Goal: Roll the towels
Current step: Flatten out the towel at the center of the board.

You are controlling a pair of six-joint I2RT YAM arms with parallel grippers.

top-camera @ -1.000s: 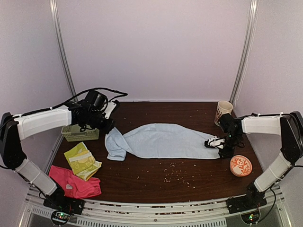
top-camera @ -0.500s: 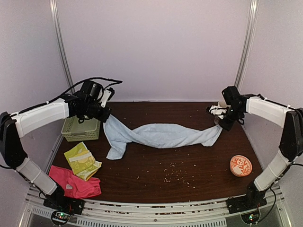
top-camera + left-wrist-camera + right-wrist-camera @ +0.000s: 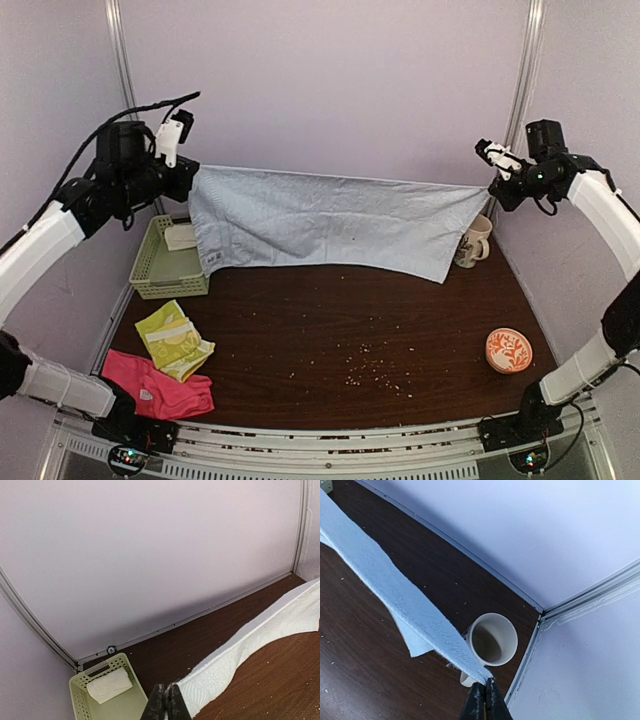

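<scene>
The left claw (image 3: pixel 190 172) and right claw (image 3: pixel 492 185) are each pinching fully shut on a top corner of the pale blue towel (image 3: pixel 330 225). A second ago it was lying bunched on the tabletop (image 3: pixel 330 340). Now it is hanging stretched flat between them, probably ready to be laid out smooth for rolling. Below the left claw, the green basket (image 3: pixel 150 280) is holding one rolled cream-white towel (image 3: pixel 181 236). Under the right claw, the cup (image 3: pixel 492 639) is standing empty.

Pale blue towel (image 3: pixel 330 225), pink towel (image 3: pixel 160 390), yel-grn patterned towel (image 3: pixel 175 340), pale grn basket (image 3: pixel 170 288).
</scene>
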